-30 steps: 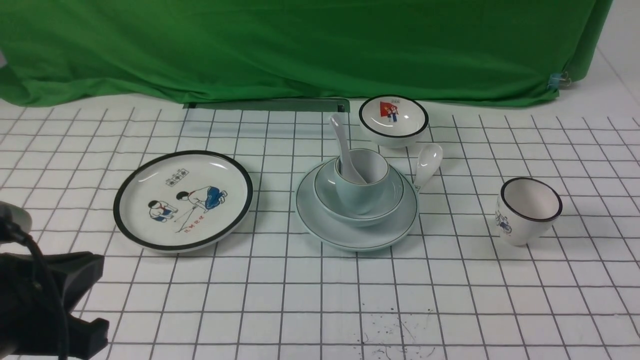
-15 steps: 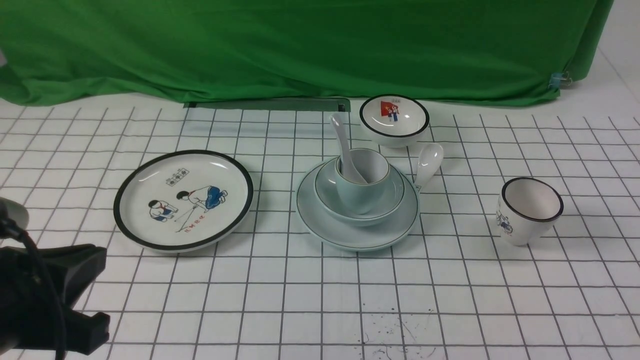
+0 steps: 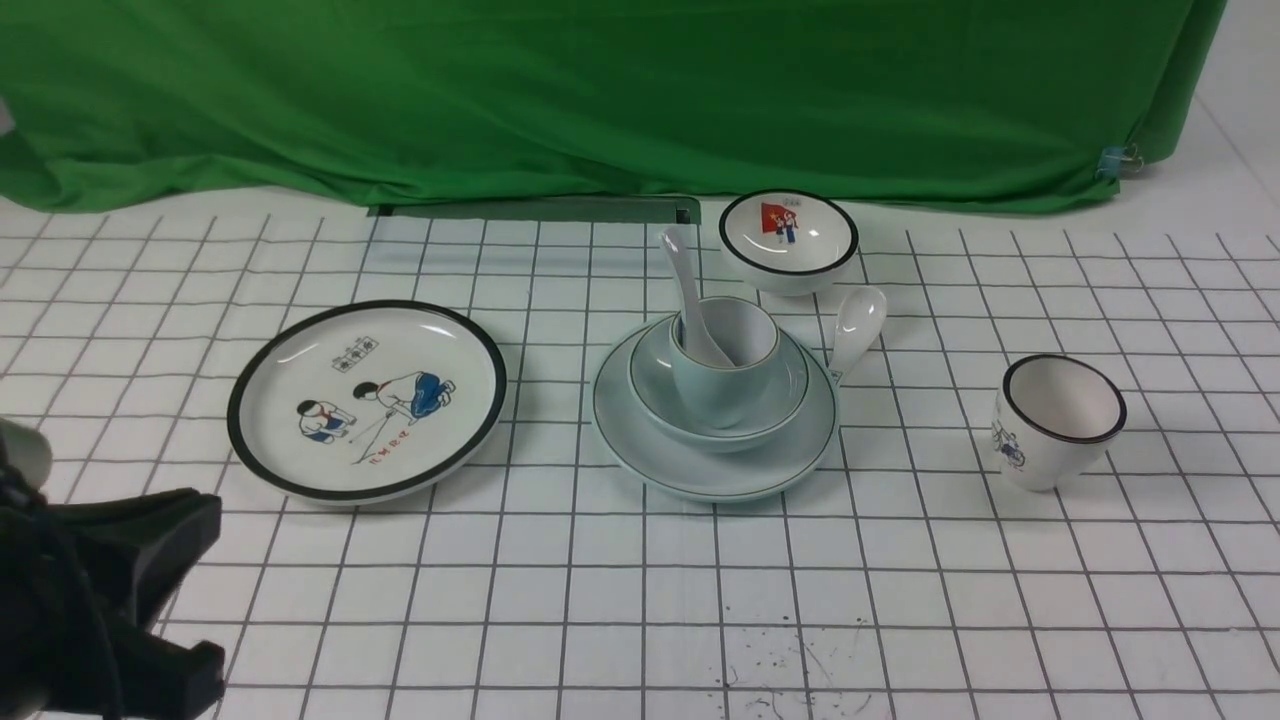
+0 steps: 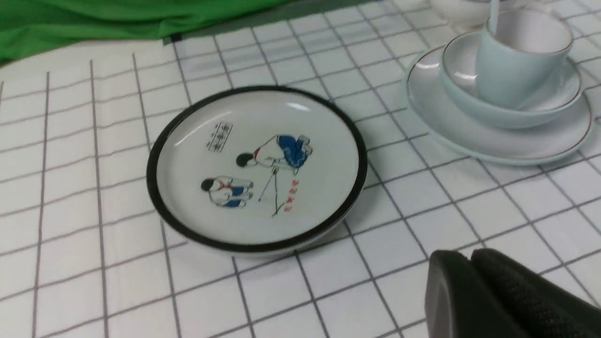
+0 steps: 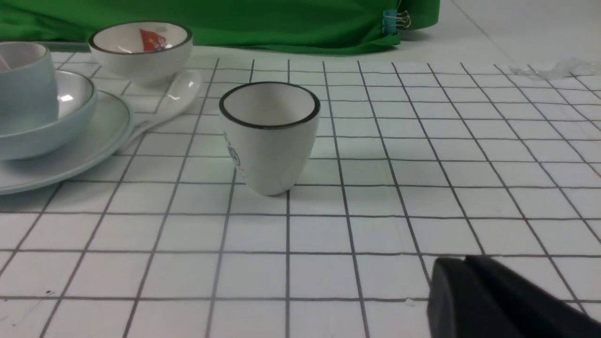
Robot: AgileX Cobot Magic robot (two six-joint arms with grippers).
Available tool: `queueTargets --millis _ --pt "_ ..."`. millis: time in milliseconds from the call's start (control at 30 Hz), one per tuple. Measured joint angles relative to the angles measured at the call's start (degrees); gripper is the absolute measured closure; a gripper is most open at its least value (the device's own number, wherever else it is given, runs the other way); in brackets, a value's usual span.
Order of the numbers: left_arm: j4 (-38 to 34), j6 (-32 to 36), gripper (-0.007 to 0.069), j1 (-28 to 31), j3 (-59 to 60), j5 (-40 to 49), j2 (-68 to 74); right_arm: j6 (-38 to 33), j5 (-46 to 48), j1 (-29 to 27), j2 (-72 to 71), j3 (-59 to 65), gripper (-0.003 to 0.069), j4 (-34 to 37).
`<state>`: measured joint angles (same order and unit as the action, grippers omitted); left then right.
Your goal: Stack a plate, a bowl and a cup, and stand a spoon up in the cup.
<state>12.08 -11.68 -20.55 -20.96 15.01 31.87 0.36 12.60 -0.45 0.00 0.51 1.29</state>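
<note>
The stack looks finished: the pale blue-green plate (image 3: 712, 470) sits flat on the gridded desk (image 3: 640, 600), the matching bowl (image 3: 650, 385) rests in its middle, the handleless cup (image 3: 722, 385) stands upright in the bowl, and the plain white spoon (image 3: 690, 300) leans in the cup with its handle up and tilted toward the green backdrop (image 3: 600, 90).

So the step in hand, as I judge it, is simply clearing away without disturbing anything. The left claw (image 3: 150, 590) hangs well above the desk at the near left corner, well apart from the stack and near the cartoon plate (image 3: 366, 400); its jaws appear clenched together with nothing between them in the left wrist view. Only a dark corner of the right claw (image 5: 493, 300) shows in its own wrist view, so I cannot tell whether it is clenched (it carries nothing visible).

Any retreat should go up and back, away from the leaning spoon handle. The second spoon (image 3: 856, 325) lies touching the plate's far right rim, beside the small picture bowl (image 3: 788, 240), and the black-rimmed cup (image 3: 1055, 420) stands well to the right.
</note>
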Motion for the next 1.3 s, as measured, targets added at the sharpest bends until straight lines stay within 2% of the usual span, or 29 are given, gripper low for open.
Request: queueTargets --millis 100,167,300,500,600,767,900,1033,1300 --pt "0.0 0.05 0.0632 1.52 8.11 -10.17 -7.65 0.0 0.0 0.0 -0.02 0.0 0.059 0.0" --pt "0.0 0.05 0.0632 2.7 10.48 -12.03 -10.74 0.0 0.0 0.0 -0.02 0.0 0.0587 0.02" --pt "-2.02 0.03 0.0632 9.69 20.14 -20.19 -24.94 0.0 0.0 -0.05 -0.02 0.0 0.0571 0.02" --pt "-5.98 -2.11 0.0632 17.5 21.12 -15.01 -31.73 0.0 -0.06 -0.05 -0.02 0.0 0.0552 0.07" --pt "-7.72 1.13 0.0632 18.48 21.23 -11.88 -31.73 0.0 0.0 -0.11 -0.02 0.0 0.0547 0.07" --pt "-15.22 11.68 0.0632 18.53 21.36 -2.15 -31.73 0.0 0.0 -0.11 -0.02 0.0 0.0529 0.07" --pt "-15.92 14.38 0.0632 18.83 21.36 -1.64 -31.73 0.05 0.0 -0.11 -0.02 0.0 0.0517 0.07" --pt "-16.19 14.66 0.0632 18.7 21.36 -1.59 -31.73 0.05 0.0 -0.22 -0.02 0.0 0.0506 0.07" --pt "-13.21 8.33 0.0632 15.25 21.36 -1.59 -31.73 0.05 0.0 -0.22 -0.02 0.0 0.0484 0.07"
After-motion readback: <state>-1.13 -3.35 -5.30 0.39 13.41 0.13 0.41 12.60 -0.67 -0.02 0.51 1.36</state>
